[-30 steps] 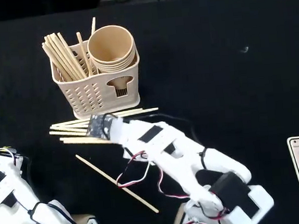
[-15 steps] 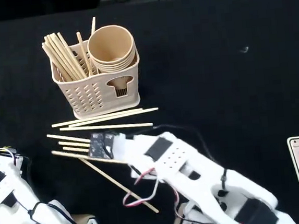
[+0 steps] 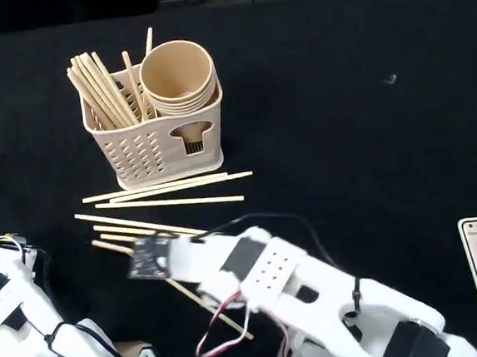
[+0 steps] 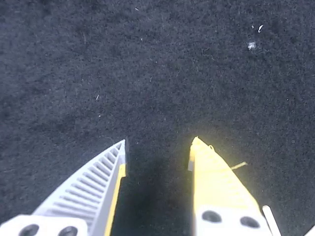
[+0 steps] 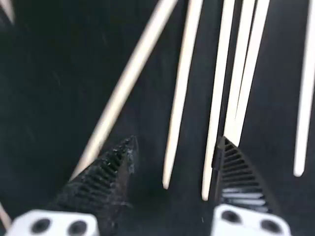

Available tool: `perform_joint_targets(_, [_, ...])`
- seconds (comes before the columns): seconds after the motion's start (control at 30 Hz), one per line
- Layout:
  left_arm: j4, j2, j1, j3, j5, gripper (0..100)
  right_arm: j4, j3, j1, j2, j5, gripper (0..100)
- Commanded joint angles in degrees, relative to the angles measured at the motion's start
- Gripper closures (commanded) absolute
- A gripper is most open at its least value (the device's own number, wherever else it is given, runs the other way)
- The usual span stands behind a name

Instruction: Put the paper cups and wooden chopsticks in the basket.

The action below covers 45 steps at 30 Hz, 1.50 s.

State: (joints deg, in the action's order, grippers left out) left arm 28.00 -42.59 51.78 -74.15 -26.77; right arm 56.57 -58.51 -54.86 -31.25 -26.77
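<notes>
Fingers [image 5: 106, 182] of the right gripper [image 5: 172, 160] are standing spread wide and gripping nothing, straddling the near ends of two loose wooden chopsticks [image 5: 181, 88] that are lying on the black worktop [image 3: 342, 119]; whether the tips are touching any stick I cannot tell. From the high view, this gripper [image 3: 149, 257] is hovering low over the scattered sticks [image 3: 174, 202] in front of the basket [image 3: 156, 148]. Stacked paper cups [image 3: 176, 71] and a bundle of chopsticks [image 3: 101, 90] are sitting upright inside that basket. Over at the left gripper [image 4: 157, 157], fingers [image 4: 211, 182] are likewise hanging apart and holding nothing above bare worktop.
</notes>
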Motion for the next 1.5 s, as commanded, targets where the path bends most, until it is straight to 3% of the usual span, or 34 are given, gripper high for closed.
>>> perform_joint_targets(0.0, [-0.97, -0.79, -0.75, 1.01, 0.00, 79, -3.34, 5.41, -4.31, 0.04, 8.44, 74.0])
perform_joint_targets(0.2, [-0.97, -0.79, -0.75, 1.01, 0.00, 79, -15.56, 8.31, -4.57, 15.96, 10.29, 74.0])
perform_joint_targets(0.47, [-0.97, -0.79, -0.66, 1.01, 0.00, 79, -10.99, 23.52, -4.48, 31.43, 10.20, 74.0])
perform_joint_targets(0.77, [-0.97, -0.79, -0.66, 1.10, 0.00, 79, -10.46, 26.86, -2.64, 38.73, 8.00, 74.2])
perform_joint_targets(0.93, [-0.97, -0.79, -0.66, 1.10, 0.00, 79, -5.27, 29.05, -2.64, 40.75, 7.91, 76.3])
perform_joint_targets(1.1, [-0.97, -0.79, -0.66, 1.10, 0.00, 79, -2.90, 30.99, -2.20, 42.77, 7.91, 99.2])
perform_joint_targets(1.47, [-0.97, -0.79, -0.66, 1.10, 0.00, 79, 2.37, 30.20, -0.88, 30.55, 7.91, 98.8])
